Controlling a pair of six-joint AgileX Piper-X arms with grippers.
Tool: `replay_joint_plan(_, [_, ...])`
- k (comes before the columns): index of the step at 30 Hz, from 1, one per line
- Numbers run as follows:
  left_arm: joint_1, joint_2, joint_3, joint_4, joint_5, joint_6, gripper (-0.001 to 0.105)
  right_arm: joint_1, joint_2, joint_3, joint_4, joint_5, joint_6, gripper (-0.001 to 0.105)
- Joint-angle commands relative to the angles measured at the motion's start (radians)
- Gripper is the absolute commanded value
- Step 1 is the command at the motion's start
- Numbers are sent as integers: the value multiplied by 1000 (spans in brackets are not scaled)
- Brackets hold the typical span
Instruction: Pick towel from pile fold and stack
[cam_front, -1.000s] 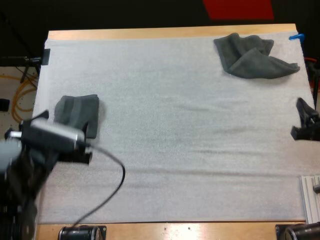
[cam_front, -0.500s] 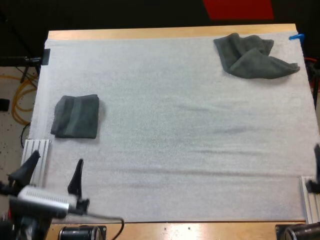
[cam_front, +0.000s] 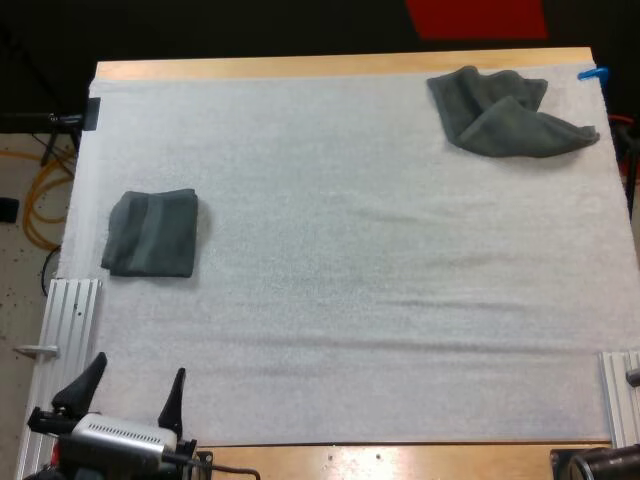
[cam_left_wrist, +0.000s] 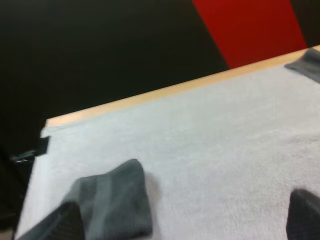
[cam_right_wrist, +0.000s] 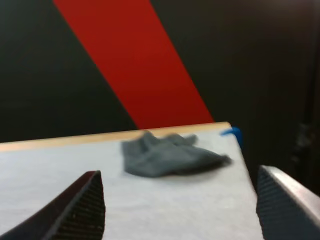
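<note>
mat (cam_front: 340, 260) middle open, folded towel (cam_front: 152, 233) left (lying flat), crumpled towel (cam_front: 507, 112) far right

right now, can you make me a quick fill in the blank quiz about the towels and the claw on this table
1. The left claw is ____ and holds nothing.
2. The white mat carries ____ towels.
3. The far towel, near the mat's far right corner, is ____, not folded.
4. In the high view, the folded towel lies toward the mat's ____ edge.

Missing words: open; two; crumpled; left
</note>
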Motion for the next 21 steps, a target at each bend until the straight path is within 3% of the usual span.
replay_joint_plan(1, [-6,-128,5,28,6,-10,78,-3,-39,-3,21,18,4,63])
replay_joint_plan(5, [-3,-141,12,83,6,-3,78,-3,-40,10,21,21,5,63])
replay_joint_plan(15, [0,-140,57,-156,6,6,78,-3,-38,134,-221,-23,-15,63])
replay_joint_plan(21, [0,-139,119,-188,6,4,78,-3,-36,221,-287,-104,-22,63])
